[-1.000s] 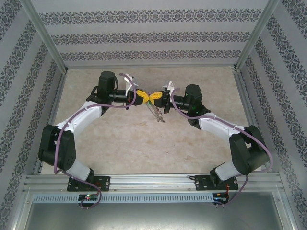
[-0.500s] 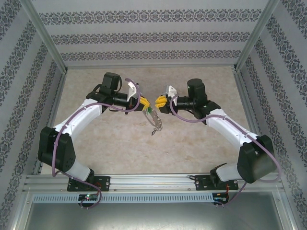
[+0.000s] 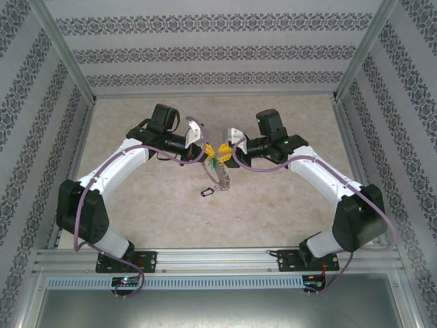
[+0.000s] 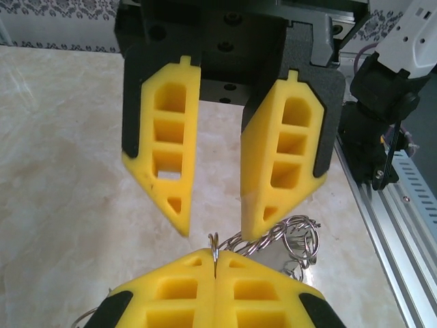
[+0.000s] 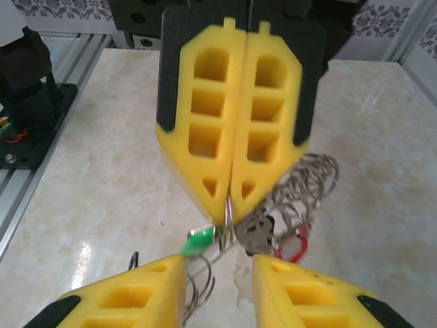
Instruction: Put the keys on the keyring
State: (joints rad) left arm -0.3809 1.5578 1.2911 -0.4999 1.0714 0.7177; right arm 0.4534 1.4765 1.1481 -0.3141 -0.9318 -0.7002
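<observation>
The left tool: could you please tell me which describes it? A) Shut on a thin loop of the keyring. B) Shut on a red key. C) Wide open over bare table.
A: in the right wrist view the left tool has its yellow fingers pressed together, with a loop of the keyring pinched at their tips.

A pale, marble-patterned table sits inside a three-sided booth. The far wall, left wall and right wall carry grey wallpaper with dark floral bands. Slanted metal posts frame the far corners. A silver rail and a slotted strip cross the near edge, with a grey metal sheet nearest.
</observation>
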